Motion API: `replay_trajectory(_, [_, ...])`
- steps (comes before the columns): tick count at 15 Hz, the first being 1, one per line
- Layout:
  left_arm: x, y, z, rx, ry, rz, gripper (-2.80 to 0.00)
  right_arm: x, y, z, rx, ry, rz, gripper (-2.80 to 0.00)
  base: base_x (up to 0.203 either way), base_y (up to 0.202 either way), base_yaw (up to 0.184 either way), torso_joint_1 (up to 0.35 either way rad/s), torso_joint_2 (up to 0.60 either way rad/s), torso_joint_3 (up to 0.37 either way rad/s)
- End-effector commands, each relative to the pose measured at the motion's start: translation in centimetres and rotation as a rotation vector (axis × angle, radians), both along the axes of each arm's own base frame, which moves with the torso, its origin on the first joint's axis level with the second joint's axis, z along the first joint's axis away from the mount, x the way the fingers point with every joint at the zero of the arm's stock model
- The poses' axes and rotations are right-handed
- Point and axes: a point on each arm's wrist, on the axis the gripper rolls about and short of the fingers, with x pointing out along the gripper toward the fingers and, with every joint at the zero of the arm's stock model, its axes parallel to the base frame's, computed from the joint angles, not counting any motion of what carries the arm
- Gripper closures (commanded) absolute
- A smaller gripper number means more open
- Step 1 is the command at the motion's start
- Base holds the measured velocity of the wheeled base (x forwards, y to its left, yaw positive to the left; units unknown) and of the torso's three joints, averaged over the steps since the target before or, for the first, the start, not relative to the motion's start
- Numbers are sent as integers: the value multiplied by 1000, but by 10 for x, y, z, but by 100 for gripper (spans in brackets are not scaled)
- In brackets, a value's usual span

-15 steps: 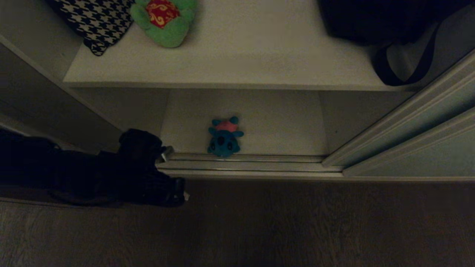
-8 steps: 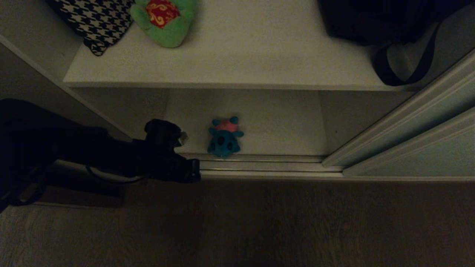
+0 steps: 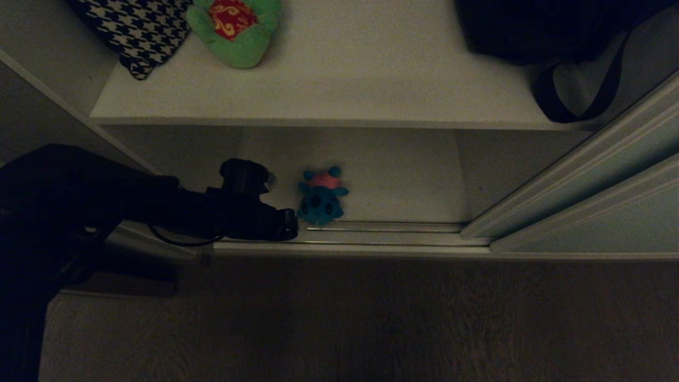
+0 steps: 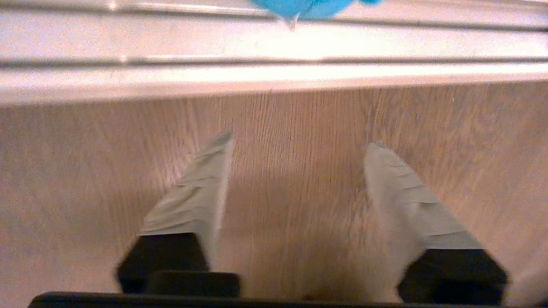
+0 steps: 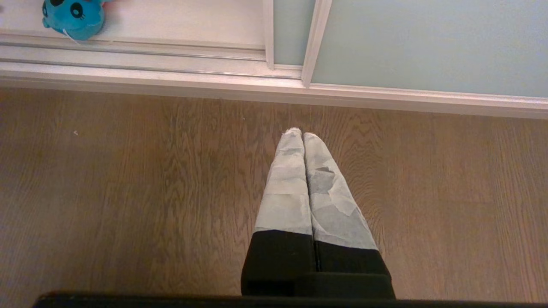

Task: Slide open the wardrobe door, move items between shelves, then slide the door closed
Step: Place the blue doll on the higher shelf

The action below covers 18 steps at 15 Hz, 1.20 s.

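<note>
The sliding wardrobe door (image 3: 610, 212) stands pushed to the right, its pale panel also in the right wrist view (image 5: 428, 42). The blue plush (image 3: 321, 197) lies on the lower shelf (image 3: 403, 175), at its front edge by the rails. The green frog (image 3: 236, 29) sits on the upper shelf (image 3: 345, 90). My left gripper (image 3: 290, 227) reaches in from the left, just left of the blue plush and over the rails. It is open and empty (image 4: 299, 141), with the plush (image 4: 308, 6) ahead of its fingers. My right gripper (image 5: 302, 133) hangs shut over the floor, out of the head view.
A houndstooth cushion (image 3: 135, 32) leans at the upper shelf's left and a black strapped bag (image 3: 541, 26) fills its right. Silvery rails (image 3: 382, 233) run along the wardrobe's front. Wooden floor (image 3: 371, 318) lies before them.
My left arm has swung from above the floor forward and right, over the rails, until the gripper is beside the blue plush. The toys, door and camera have not moved.
</note>
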Motion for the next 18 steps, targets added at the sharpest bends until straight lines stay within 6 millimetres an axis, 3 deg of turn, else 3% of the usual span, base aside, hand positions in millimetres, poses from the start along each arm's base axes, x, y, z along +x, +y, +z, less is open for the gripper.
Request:
replay_trajectory(1, [10,-4,-15,0,6,-3,-280,0,0,0,0,0,-1,0,0,0,0,0,0,0])
replay_trajectory(4, [26,-15,-32,-4,-32,-21,-280,0,0,0,0,1,-1,0,0,0,0,0,0,0])
replay_trajectory(7, [48,-23,-35,-24,-131,-19,-280,0,0,0,0,0,0,0,0,0,0,0,0,0])
replay_trajectory(18, [88,-33,-55,73,-342,-54,-280,0,0,0,0,1,0,0,0,0,0,0,0,0])
